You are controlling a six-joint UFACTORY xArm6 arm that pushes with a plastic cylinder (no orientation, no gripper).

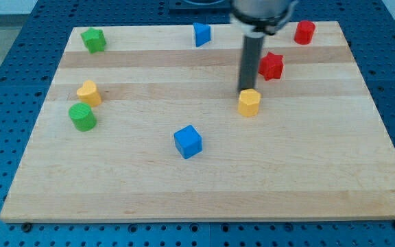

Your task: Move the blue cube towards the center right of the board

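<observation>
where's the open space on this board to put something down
Bare wood runs along the view's bottom below the blue cube, and down the right side past the yellow block. It is crowded around my tip, which sits against that yellow block near the red star.

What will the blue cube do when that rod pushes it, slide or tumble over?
Probably slide: the blue cube sits flat on the smooth wooden board and looks squat, so tipping seems unlikely. It appears small and solid, likely light. Its corners face the sides, so an off-centre push may spin it. My tip is beside the yellow block, away from it.
</observation>
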